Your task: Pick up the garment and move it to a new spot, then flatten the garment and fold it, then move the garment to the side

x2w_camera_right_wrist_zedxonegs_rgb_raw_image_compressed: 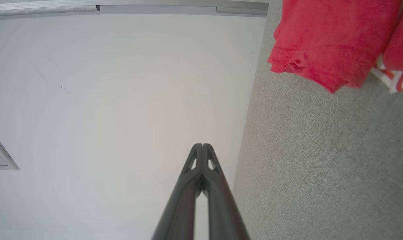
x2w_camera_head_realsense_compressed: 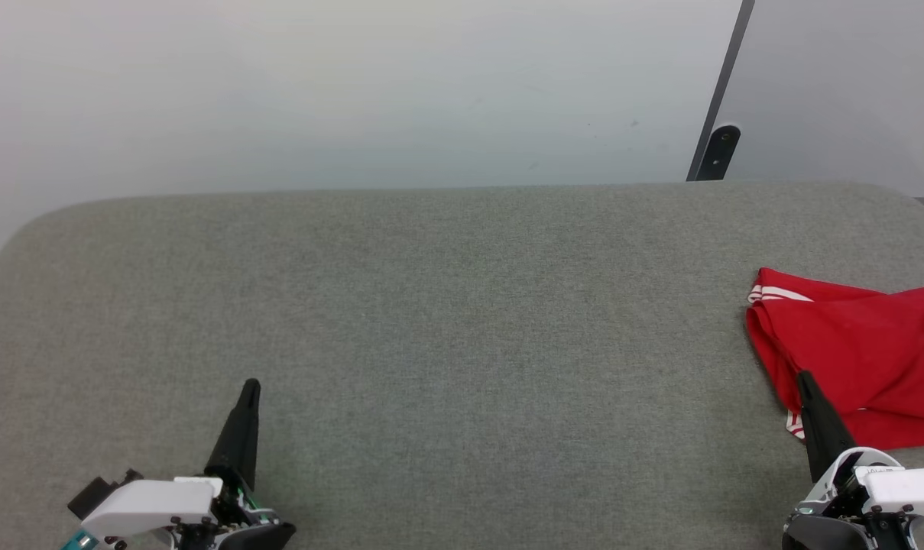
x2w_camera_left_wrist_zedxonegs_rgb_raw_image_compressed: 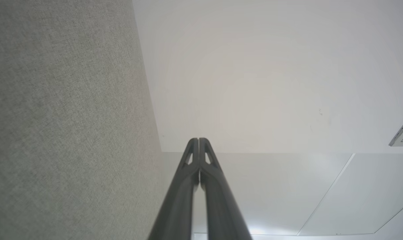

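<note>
I see the garment (x2w_camera_head_realsense_compressed: pixel 867 351) bunched at the tabletop's (x2w_camera_head_realsense_compressed: pixel 462 321) right edge, running past the frame. Left pincer (x2w_camera_head_realsense_compressed: pixel 251 386) and right pincer (x2w_camera_head_realsense_compressed: pixel 804 377) are both pressed closed on nothing, the right just beside the cloth's near corner. It looks soft, light and floppy, so I'd pinch the doubled hem by the striped trim (x2w_camera_head_realsense_compressed: pixel 775 293).

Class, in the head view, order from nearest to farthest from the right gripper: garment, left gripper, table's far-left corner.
1. Garment, far right, next to the right gripper.
2. Left gripper, lower left.
3. Table's far-left corner, upper left.
</note>
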